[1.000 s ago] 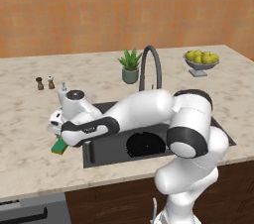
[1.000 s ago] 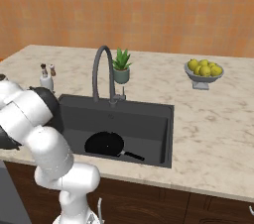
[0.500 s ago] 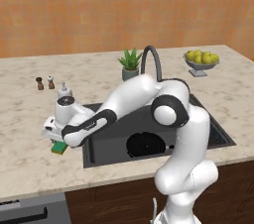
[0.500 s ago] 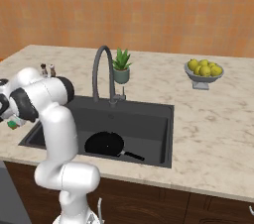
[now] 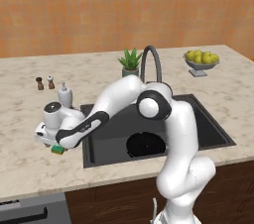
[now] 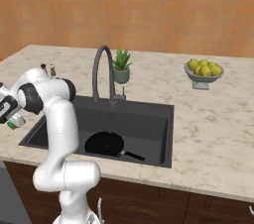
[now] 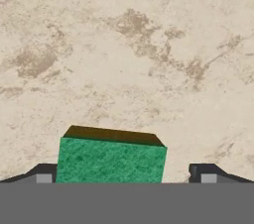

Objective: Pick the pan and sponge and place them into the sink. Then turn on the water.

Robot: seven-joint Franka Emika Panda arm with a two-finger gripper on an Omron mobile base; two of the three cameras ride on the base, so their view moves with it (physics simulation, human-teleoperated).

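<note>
Reaching far left over the counter (image 5: 30, 168), arm stretched low w/ the gripper (image 5: 55, 144) right on top of the sponge (image 5: 58, 149), left of the sink (image 5: 208, 134). Hand view: sponge (image 7: 111, 158) sits between the two fingertips (image 7: 43, 174), green face up, darker underside edge showing behind it; left tip looks touching or nearly so, right tip has a clear gap to the sponge. So jaws are spread wider than the sponge, not yet pinching it. Can't tell if the sponge is on the counter or lifted a bit; left base view suggests resting or barely off.

Moving right: soap dispenser (image 5: 64, 94) and two small shakers (image 5: 44, 83) sit behind the gripper, apart from it. Pan (image 6: 105, 144) already lies in the basin, handle pointing toward the front right corner, so step 1 looks done. Step in hand, by my read: sponge pick, approx. mid-task.

Next move likely needs: close on the sponge, centre first since it sits off toward the left tip, lift, swing right over the sink rim, drop beside the pan. Then tap (image 6: 101, 72) at the back edge, still to be turned on; no water visible. Plant (image 6: 121, 67) just right of the tap, fruit bowl (image 6: 203, 72) far right, both clear of the path.
</note>
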